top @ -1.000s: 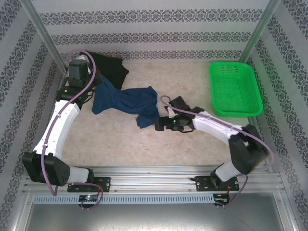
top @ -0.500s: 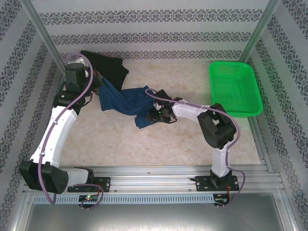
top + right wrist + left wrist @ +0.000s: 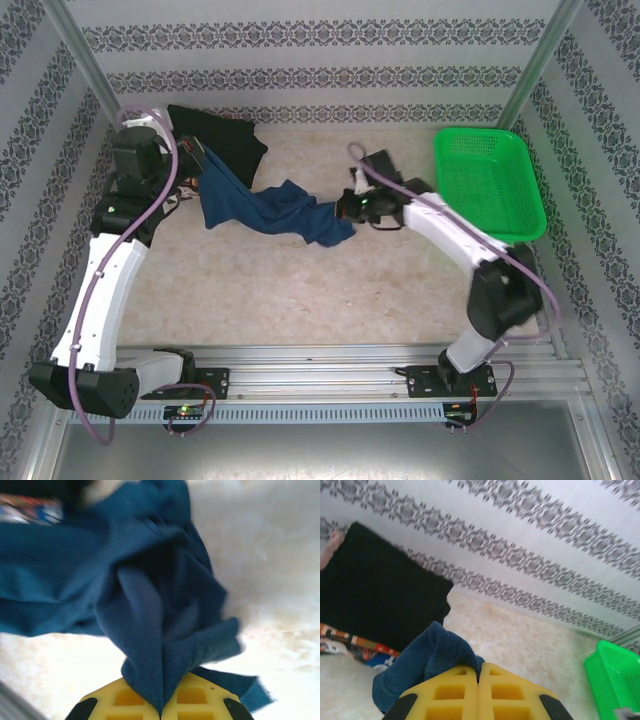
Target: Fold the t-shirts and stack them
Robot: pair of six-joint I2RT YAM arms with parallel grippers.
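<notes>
From above I see the tabletop (image 3: 300, 300), the green basket (image 3: 490, 190) at its far right, and the navy shirt (image 3: 265, 208) strung across the far left half between my two arms. The black shirt (image 3: 225, 140) lies in the far left corner. My left wrist view adds a strip of the multicoloured shirt (image 3: 345, 645) along the black one's edge. The left tool (image 3: 479, 675) is pinched together on a navy fold. The right tool (image 3: 161, 707) is clamped on the other end, which is bunched and creased.
</notes>
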